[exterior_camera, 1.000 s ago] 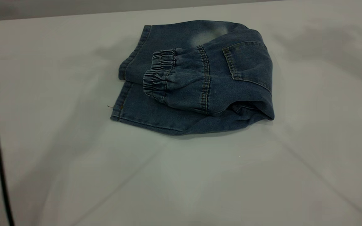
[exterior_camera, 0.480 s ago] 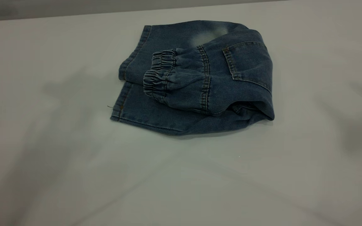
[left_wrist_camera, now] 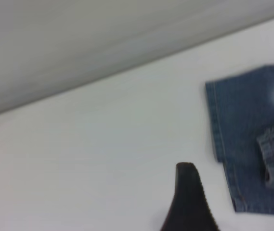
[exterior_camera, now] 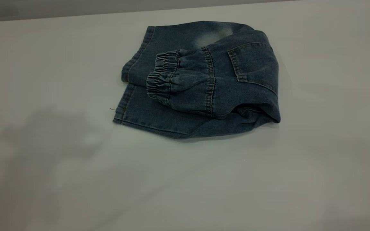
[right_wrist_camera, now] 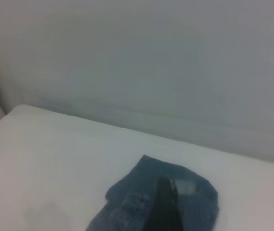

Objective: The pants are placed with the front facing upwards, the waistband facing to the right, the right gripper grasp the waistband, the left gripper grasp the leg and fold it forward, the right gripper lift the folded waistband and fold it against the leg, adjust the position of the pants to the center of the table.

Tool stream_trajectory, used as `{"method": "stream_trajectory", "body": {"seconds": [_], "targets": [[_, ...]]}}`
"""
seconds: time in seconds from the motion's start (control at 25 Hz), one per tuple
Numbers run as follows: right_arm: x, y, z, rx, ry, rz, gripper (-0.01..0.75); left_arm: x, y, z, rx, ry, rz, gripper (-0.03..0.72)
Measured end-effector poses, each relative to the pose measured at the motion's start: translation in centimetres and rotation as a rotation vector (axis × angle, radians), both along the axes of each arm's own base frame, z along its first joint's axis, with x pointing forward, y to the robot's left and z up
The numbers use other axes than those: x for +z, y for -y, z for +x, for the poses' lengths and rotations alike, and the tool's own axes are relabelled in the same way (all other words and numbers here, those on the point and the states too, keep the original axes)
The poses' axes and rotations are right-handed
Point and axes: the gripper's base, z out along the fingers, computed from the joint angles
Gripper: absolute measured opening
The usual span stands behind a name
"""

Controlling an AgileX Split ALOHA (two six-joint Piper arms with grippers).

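While nothing grips them, the pants lie folded.
Pants (exterior_camera: pixel 201 80): upper centre of the exterior frame, on the table (exterior_camera: pixel 75 176).
Waistband (exterior_camera: pixel 161 78): folded leftward over the legs, resting on top.
Left gripper (left_wrist_camera: pixel 189 202): one dark jaw visible, well apart from the pants; spread cannot be told.
Right gripper (right_wrist_camera: pixel 163 207): raised above the pants, holding nothing; spread cannot be told.

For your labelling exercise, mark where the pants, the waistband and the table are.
pants (exterior_camera: pixel 249 83): exterior view, folded upper denim layer.
waistband (exterior_camera: pixel 159 78): exterior view, ruched elastic band.
table (exterior_camera: pixel 185 186): exterior view, bare surface in front of the pants.
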Motion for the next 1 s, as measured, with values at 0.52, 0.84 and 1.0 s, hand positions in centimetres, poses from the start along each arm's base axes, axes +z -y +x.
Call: {"method": "stream_trajectory", "body": {"seconds": [0.52, 0.84, 1.0], "targets": [[-10.7, 0.8, -7.9, -0.018, 0.056, -0.091, 0.532, -0.3, 0.9, -2.6, -0.107, -0.077, -0.180, 0.452], [-16.4, 1.2, -6.5, -0.020, -0.034, -0.221, 0.532, -3.7, -0.7, -6.8, -0.217, -0.137, -0.103, 0.452], [-18.8, 1.2, -5.2, 0.007, -0.111, -0.261, 0.532, -6.4, -2.0, -9.5, -0.221, -0.173, -0.083, 0.452]]}}
